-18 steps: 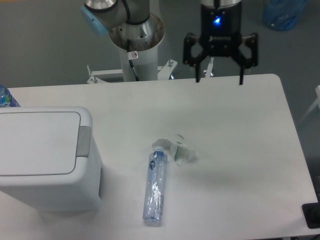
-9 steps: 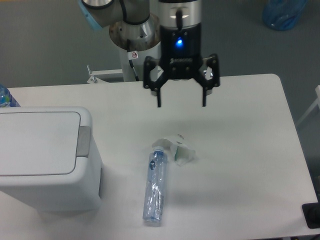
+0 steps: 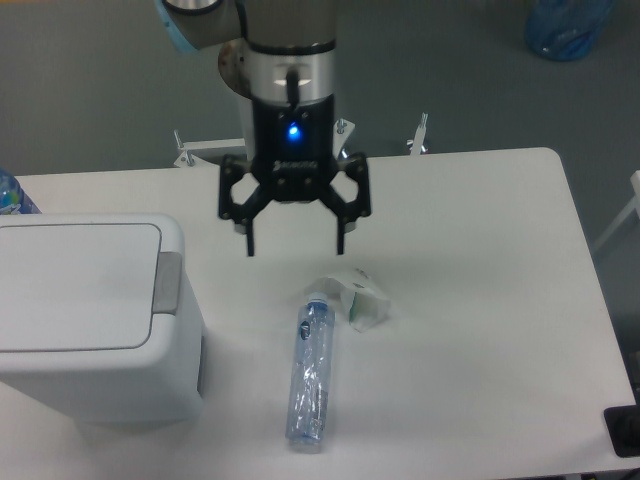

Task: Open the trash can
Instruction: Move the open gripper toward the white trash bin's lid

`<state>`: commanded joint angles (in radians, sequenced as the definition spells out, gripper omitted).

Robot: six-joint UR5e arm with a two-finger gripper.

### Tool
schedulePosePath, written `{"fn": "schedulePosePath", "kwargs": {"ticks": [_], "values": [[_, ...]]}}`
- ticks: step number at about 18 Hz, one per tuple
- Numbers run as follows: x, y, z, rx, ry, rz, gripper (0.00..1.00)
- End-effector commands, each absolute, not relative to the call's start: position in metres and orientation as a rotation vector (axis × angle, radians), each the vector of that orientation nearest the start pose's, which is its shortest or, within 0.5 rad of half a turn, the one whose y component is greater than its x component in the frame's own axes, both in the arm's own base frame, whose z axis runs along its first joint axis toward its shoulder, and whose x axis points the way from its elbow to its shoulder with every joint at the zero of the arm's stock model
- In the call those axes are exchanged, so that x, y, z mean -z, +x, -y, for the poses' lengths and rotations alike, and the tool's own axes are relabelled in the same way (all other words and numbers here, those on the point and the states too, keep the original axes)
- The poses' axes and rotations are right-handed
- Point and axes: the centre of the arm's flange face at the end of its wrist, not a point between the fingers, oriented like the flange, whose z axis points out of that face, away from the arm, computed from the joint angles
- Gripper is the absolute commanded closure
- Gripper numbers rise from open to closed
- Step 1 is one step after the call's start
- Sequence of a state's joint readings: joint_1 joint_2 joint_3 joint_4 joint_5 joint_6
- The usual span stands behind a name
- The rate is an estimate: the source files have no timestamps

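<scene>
The trash can (image 3: 85, 310) is a large boxy white bin with rounded corners at the left of the table. Its flat white lid is down, and the grey push tab (image 3: 167, 283) sits on its right edge. My gripper (image 3: 295, 248) hangs open and empty above the table's middle, to the right of the trash can and a little behind the tab. It touches nothing.
A clear plastic bottle (image 3: 310, 375) lies on the white table (image 3: 480, 300) in front of the gripper. A crumpled wrapper (image 3: 355, 295) lies by the bottle's cap. The robot's base (image 3: 270, 70) stands behind the table. A blue bottle top (image 3: 10, 195) shows at the far left edge.
The gripper has moved left and forward from the table's back right edge towards the trash can, staying open. The trash can, bottle and wrapper have not moved.
</scene>
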<state>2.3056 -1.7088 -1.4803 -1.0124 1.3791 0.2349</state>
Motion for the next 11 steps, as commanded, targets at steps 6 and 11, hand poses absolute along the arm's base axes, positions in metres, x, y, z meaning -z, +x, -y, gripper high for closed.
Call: {"fn": "schedulePosePath", "kwargs": {"ticks": [6, 11], "values": [[-0.514, -0.265, -0.552, -0.043, -2.520, 0.668, 0.00], [-0.502, -0.251, -0.554, -0.013, -2.539, 0.685, 0.00]]}}
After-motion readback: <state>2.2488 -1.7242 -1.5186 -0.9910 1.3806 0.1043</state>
